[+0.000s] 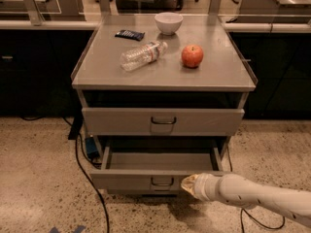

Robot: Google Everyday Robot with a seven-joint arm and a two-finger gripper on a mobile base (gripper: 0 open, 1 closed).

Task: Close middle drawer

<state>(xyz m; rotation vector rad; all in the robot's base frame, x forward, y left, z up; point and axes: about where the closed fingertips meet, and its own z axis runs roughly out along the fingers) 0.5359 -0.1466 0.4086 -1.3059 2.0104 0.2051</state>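
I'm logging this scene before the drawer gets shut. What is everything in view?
bowl: one, white, back of cabinet top
apple: one, red, right on top
water bottle: one, clear, lying left of the apple
packet: one, dark, back left on top
cabinet: one, grey, centre
upper drawer: one, grey, under the top
middle drawer: one, grey, pulled open
cable: one, black, floor at left
arm: one, white, lower right
gripper: one, pale, at middle drawer's front
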